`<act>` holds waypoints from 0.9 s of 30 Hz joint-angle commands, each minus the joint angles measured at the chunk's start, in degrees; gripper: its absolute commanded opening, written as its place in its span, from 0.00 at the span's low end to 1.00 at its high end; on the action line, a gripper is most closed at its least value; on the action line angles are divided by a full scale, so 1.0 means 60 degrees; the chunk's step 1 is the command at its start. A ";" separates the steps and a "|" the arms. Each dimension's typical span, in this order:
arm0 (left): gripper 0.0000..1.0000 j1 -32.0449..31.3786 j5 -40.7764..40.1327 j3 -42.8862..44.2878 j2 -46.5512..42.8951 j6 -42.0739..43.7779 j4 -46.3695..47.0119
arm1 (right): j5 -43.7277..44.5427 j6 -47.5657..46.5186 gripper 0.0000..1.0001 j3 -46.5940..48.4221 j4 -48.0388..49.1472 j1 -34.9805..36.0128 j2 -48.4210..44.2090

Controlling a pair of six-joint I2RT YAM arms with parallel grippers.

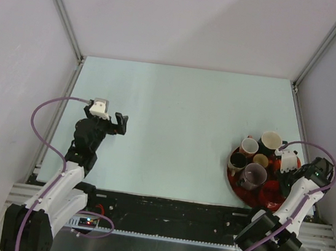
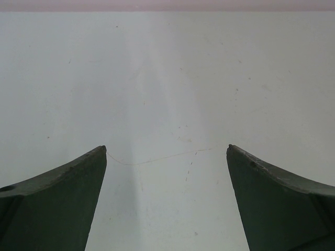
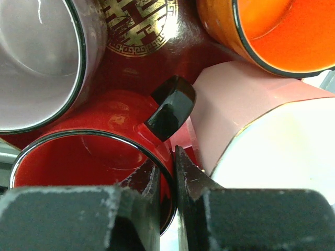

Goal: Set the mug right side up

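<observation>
From above, the glossy red ceramic mug [image 1: 269, 192] sits on the near right of the round dark-red tray [image 1: 233, 178]. Your left tool [image 1: 119, 124] hangs well left of the tray.

Left wrist: it gapes wide and empty over the pale surface [image 2: 167, 78].

Right wrist: your right tool [image 3: 166, 157] pinches the mug's rim wall, one finger inside, beside its black handle [image 3: 170, 107]. Expect it stiff, slick, chippable and weighty, so that rim is your hold. Its mouth faces the camera, and its axis looks upright off the tray.

Overhead looks down; close right wrist shares tray [image 3: 141, 31]
</observation>
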 commanded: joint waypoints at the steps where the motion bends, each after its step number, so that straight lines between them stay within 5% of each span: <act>1: 1.00 0.0090 0.0089 -0.0007 -0.0137 0.0100 0.0320 | -0.0290 -0.0144 0.00 -0.0077 0.0269 -0.0066 -0.0138; 27: 1.00 0.0090 0.0180 -0.0059 -0.0298 0.0163 0.0316 | -0.0310 0.0423 0.36 -0.0097 0.0410 0.0274 -0.0539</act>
